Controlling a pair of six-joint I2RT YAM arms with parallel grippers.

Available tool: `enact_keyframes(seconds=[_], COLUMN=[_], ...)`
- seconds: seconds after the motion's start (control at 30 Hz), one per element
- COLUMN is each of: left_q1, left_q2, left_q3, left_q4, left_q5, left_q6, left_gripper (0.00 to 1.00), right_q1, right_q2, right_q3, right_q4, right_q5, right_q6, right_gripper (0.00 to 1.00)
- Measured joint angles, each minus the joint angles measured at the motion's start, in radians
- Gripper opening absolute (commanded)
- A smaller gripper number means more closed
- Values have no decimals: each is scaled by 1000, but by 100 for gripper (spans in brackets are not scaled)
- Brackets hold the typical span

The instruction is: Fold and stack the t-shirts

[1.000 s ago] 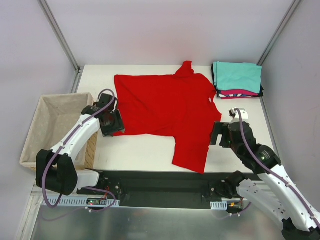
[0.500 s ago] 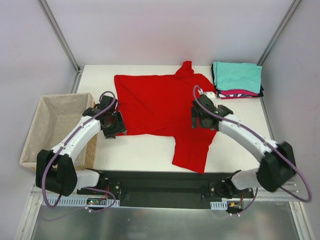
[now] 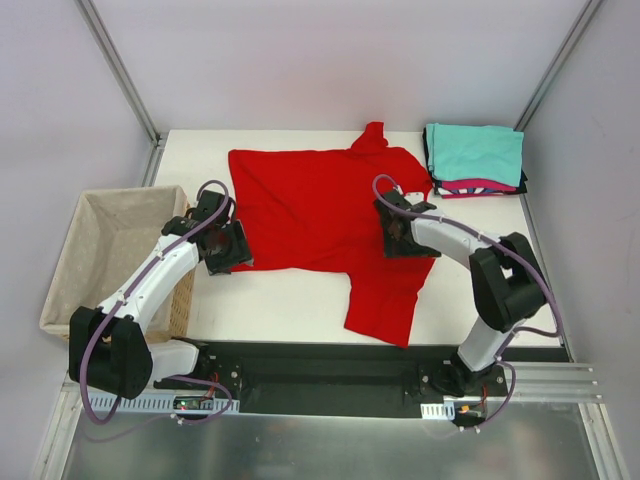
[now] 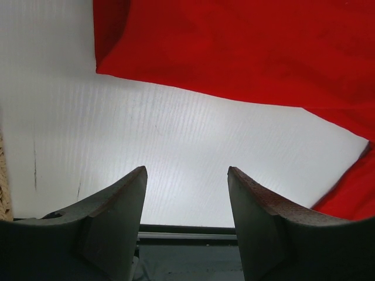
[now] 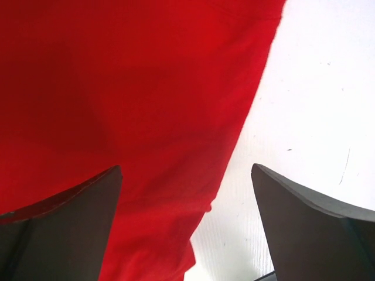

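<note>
Cloth in bright red covers the middle of the white table (image 3: 290,300): the red t-shirt (image 3: 320,210) lies spread out flat, with one sleeve reaching toward the near edge. The folded t-shirts (image 3: 475,155) sit in a pile at the far right corner, teal on top, pink and black under it. A basket (image 3: 110,250) stands at the left. Pale walls (image 3: 330,60) and metal poles (image 3: 115,65) close in the space. The left gripper (image 3: 228,248) hangs with its fingers apart over bare table, just beside the shirt's near left corner, holding nothing. The right gripper (image 3: 395,235) is spread wide above the shirt's right side, holding nothing.
</note>
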Motion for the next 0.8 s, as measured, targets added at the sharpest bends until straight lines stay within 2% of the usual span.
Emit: enact_keyframes(seconds=[0.27,0.3,0.33,0.4,0.8], left_q1=[0,0,0,0,0], left_q2=[0,0,0,-1,-2], left_q3=[0,0,0,0,0], left_q4=[1,1,1,1,1], left_q5=[0,0,0,-1,-1], left_q6=[9,12,14,21,27], left_gripper=[59,58,59,59,59], right_q1=[-44,-44,-45,-46,-61], right_q2=[141,150,158,166,172], right_q3=[97,109,118,127,123], right_q4=[-41,-45,-49,-58,-111], right_q5=[44,49,55,64,136], right_q6=[15,17,19,21,53], right_gripper=[96,99,95,98,97])
